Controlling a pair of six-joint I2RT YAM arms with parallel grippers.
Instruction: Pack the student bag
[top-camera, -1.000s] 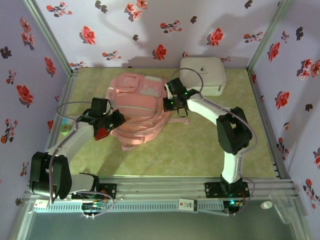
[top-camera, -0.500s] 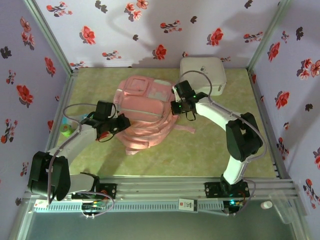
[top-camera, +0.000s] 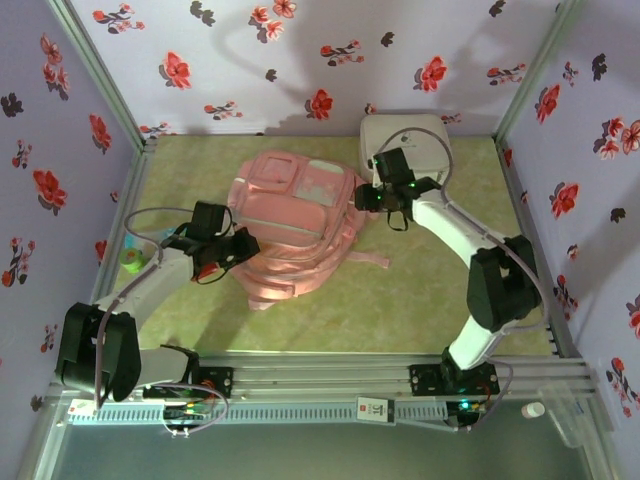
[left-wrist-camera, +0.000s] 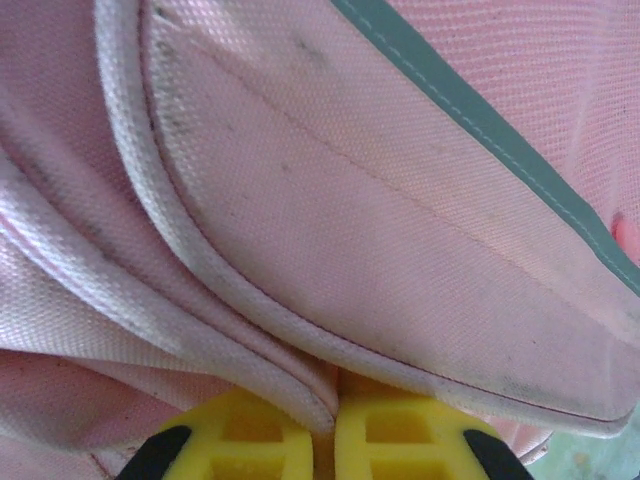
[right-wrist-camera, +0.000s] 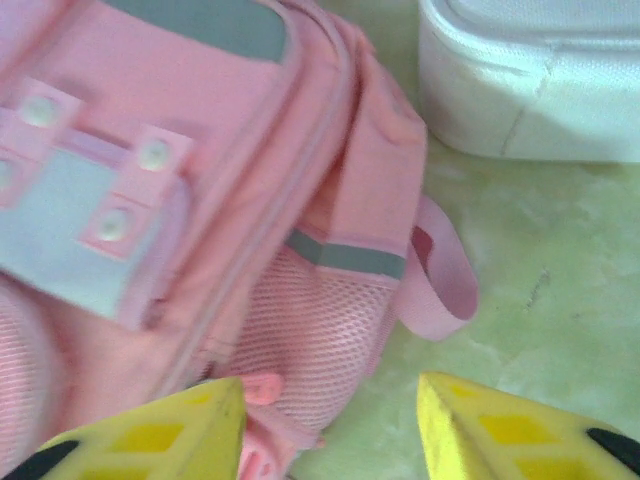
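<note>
The student bag (top-camera: 295, 215), a soft pink backpack, lies flat in the middle of the green table. My left gripper (top-camera: 240, 246) is at its near-left edge, shut on the bag. In the left wrist view the yellow fingers (left-wrist-camera: 260, 440) pinch a piped pink seam (left-wrist-camera: 300, 385) between them. My right gripper (top-camera: 368, 198) hovers at the bag's right side, open and holding nothing. In the right wrist view the bag's mesh side pocket (right-wrist-camera: 320, 330) and a pink loop strap (right-wrist-camera: 445, 285) sit ahead of that gripper (right-wrist-camera: 330, 425).
A white rounded hard case (top-camera: 405, 148) stands at the back right, close behind the right wrist, and shows as the case (right-wrist-camera: 530, 90) in the right wrist view. A small green object (top-camera: 132, 258) lies by the left wall. A pink strap (top-camera: 370, 260) trails right of the bag.
My right gripper has let go of the bag, opened and drawn back to the right toward the white case. The bag and my left gripper have shifted a little to the right.
</note>
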